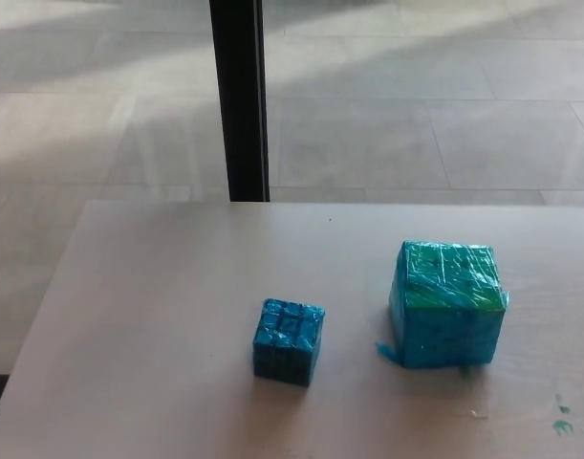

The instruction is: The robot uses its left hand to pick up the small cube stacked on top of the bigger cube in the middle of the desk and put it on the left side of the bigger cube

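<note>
Tiled floor fills the upper half of the frame, pale, with bands of light; a black post (239, 96) stands upright at upper centre-left, just behind the far edge of the surface (129, 325). Surface is light, wood-toned, with small green marks (562, 421) at lower right.

Small cube (289, 340): blue, wrapped in shiny film, resting flat on the surface at lower centre, to picture-left of the bigger cube (448, 304). The two stand clearly apart, not touching. Bigger cube: blue-green, same film, a loose tag of wrap at its lower left corner. Nothing on top of it.

Neither hand in view; state of the fingers cannot be told.

Judgement: placement looks done, with the small cube off the stack and on the required side. What remains is only to keep the arm clear. Doing that well means no sweep back over the surface that could nudge the small cube, which sits light and free, or snag the loose wrap.
</note>
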